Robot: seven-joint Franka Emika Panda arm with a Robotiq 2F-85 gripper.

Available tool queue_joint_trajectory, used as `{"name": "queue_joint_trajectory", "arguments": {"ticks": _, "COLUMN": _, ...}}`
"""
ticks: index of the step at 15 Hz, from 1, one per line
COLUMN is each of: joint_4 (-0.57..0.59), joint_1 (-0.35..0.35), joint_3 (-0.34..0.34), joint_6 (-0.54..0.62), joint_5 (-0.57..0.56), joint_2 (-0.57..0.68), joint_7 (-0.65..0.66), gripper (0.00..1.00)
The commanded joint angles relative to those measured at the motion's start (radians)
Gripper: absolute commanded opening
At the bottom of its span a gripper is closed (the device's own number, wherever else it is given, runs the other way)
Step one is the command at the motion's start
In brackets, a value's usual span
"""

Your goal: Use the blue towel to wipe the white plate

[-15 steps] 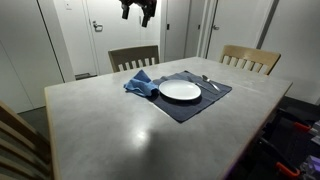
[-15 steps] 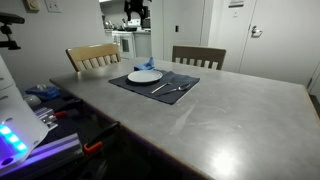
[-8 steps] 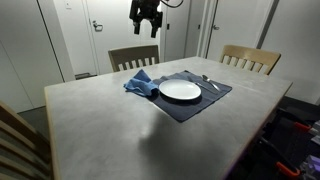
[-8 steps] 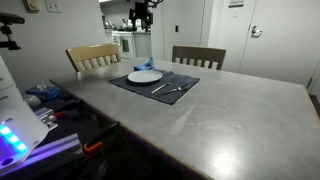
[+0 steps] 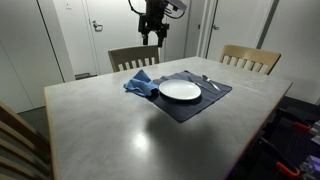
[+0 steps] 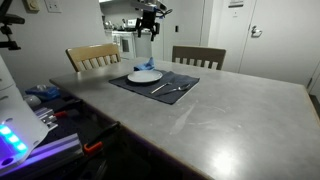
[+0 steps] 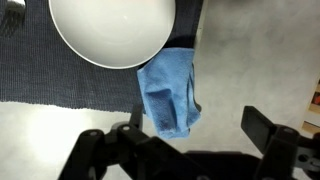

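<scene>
Hangs with the gripper [image 5: 152,40] spread wide and empty, high above the far side of the grey table [image 5: 110,130], well apart from everything on it. Looks down in the wrist view on the blue towel [image 7: 168,90], rumpled, touching the rim of the white plate [image 7: 110,25] and lying partly on the dark placemat [image 7: 60,75], partly on bare tabletop. Shows in an exterior view a fork [image 5: 208,82] on the placemat at the plate's other side.
</scene>
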Motion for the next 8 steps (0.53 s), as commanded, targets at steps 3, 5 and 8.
{"name": "queue_joint_trajectory", "arguments": {"ticks": 3, "joint_4": 0.063, "joint_1": 0.011, "joint_3": 0.003, "joint_6": -0.044, "joint_5": -0.044, "joint_2": 0.053, "joint_7": 0.004, "gripper": 1.00}}
{"name": "queue_joint_trajectory", "arguments": {"ticks": 5, "joint_4": 0.097, "joint_1": 0.018, "joint_3": 0.010, "joint_6": -0.061, "joint_5": -0.055, "joint_2": 0.096, "joint_7": 0.001, "gripper": 1.00}}
{"name": "queue_joint_trajectory", "arguments": {"ticks": 8, "joint_4": 0.149, "joint_1": 0.013, "joint_3": 0.035, "joint_6": -0.065, "joint_5": -0.031, "joint_2": 0.165, "joint_7": -0.022, "gripper": 1.00}}
